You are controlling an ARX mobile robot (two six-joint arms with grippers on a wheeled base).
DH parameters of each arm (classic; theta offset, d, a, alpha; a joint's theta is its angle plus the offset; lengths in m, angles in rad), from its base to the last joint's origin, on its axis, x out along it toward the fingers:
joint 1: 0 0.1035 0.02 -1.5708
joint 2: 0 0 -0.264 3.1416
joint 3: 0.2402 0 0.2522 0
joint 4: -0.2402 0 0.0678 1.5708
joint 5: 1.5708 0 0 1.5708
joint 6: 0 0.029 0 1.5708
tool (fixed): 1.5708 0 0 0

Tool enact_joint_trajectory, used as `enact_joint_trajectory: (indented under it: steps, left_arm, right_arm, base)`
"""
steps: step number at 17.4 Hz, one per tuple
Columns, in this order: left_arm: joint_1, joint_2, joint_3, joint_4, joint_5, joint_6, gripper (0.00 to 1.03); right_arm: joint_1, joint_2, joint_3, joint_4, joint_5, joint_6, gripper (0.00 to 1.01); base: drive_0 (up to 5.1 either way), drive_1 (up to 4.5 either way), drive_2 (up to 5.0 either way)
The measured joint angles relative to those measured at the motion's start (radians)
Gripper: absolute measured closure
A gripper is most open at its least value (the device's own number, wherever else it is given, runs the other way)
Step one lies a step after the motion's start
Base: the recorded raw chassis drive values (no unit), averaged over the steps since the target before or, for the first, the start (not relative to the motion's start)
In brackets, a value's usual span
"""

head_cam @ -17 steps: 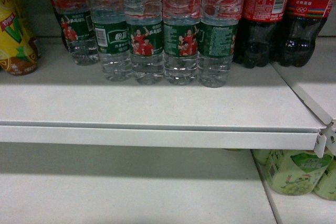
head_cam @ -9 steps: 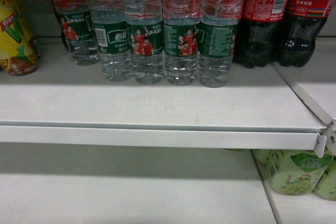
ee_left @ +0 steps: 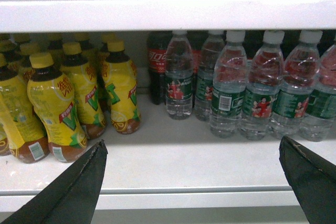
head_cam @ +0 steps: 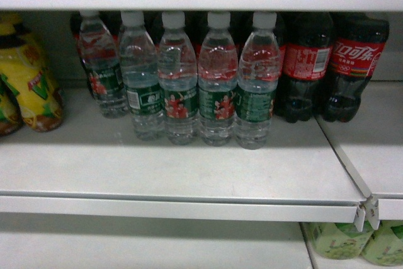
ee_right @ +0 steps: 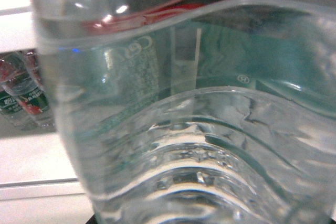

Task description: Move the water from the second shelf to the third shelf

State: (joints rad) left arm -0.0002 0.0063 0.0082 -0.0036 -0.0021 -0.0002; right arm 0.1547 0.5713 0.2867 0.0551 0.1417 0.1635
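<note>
A row of water bottles (head_cam: 217, 80) stands at the far side of a white shelf (head_cam: 176, 174), cola bottles (head_cam: 352, 67) to its right and yellow tea bottles (head_cam: 28, 86) to its left. In the right wrist view one water bottle (ee_right: 199, 129) fills the lens, its ribbed wall and green label pressed close to the camera; it appears to sit inside the right claw, though only slivers of both fingers show, so whether that claw grips it cannot be told. The left claw (ee_left: 194, 182) hangs wide open in front of the shelf edge, its two dark fingers (ee_left: 79, 187) well apart and touching nothing. Neither arm appears in the head view.

The step in hand looks like carrying that one bottle to the third shelf. Doing it well likely means holding it upright, clearing the front lip of the shelf before changing height, and setting the base flat on bare shelf away from other bottles. The thin ribbed plastic may flex, so a firm but moderate squeeze near the label seems wise.
</note>
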Motion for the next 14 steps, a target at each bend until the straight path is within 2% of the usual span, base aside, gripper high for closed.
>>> enact_joint_trajectory:
  steps: [14]
  left_arm:
    - [0.000, 0.000, 0.000, 0.003, 0.002, 0.000, 0.05]
  right_arm:
    - [0.000, -0.003, 0.003, 0.005, 0.000, 0.000, 0.61]
  base:
    - [0.0, 0.00, 0.0]
